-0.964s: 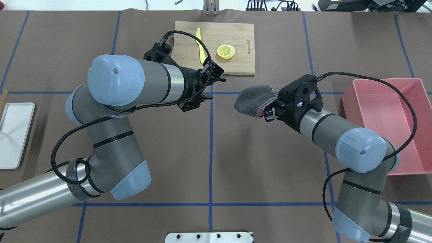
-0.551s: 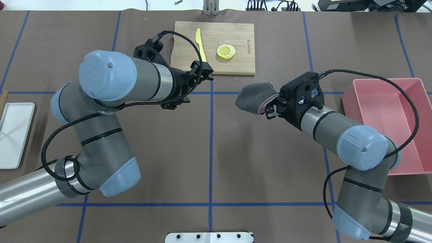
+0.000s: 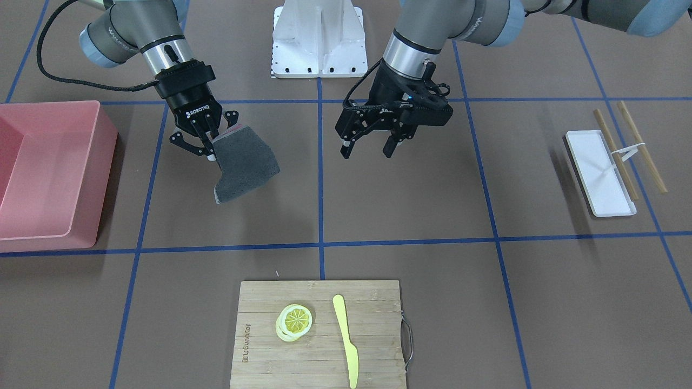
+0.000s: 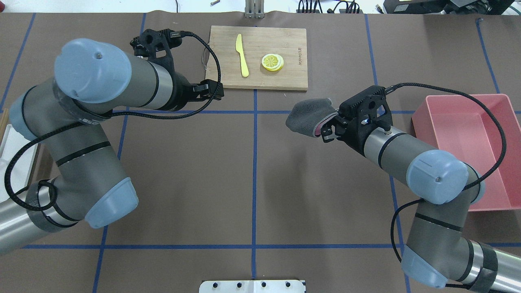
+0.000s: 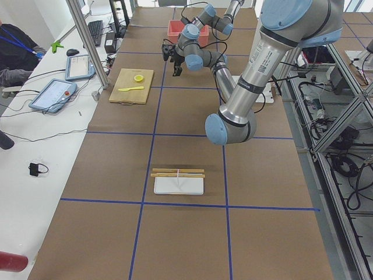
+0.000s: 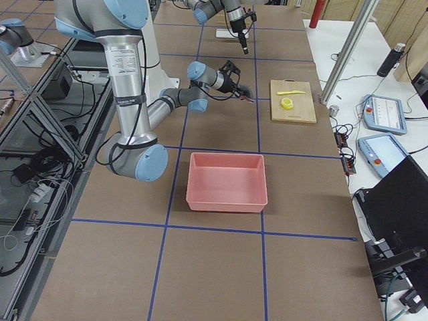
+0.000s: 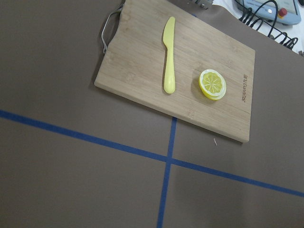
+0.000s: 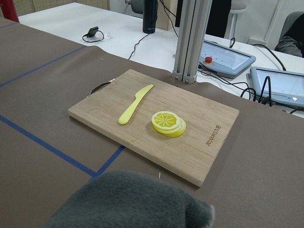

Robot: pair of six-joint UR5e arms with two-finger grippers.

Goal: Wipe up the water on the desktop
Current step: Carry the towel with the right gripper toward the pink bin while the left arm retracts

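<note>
The desktop (image 4: pixel 195 171) is a matte brown surface with a blue tape grid; I see no water on it. My right gripper (image 4: pixel 327 129) is shut on a grey cloth (image 4: pixel 307 116) with a pink edge and holds it low over the desktop right of centre. In the front view the cloth (image 3: pixel 243 165) hangs from the gripper (image 3: pixel 208 145). It fills the bottom of the right wrist view (image 8: pixel 133 199). My left gripper (image 3: pixel 367 148) is open and empty, left of centre (image 4: pixel 211 90). The cloth does not touch the desktop.
A bamboo cutting board (image 4: pixel 285 73) with lemon slices (image 4: pixel 272 62) and a yellow knife (image 4: pixel 242 55) lies at the far middle. A pink bin (image 4: pixel 468 138) stands at the right. A white tray (image 3: pixel 600 173) with chopsticks (image 3: pixel 640 146) lies at the left.
My left arm has swung back to the left, away from the centre line. The right gripper with the cloth has barely moved.
</note>
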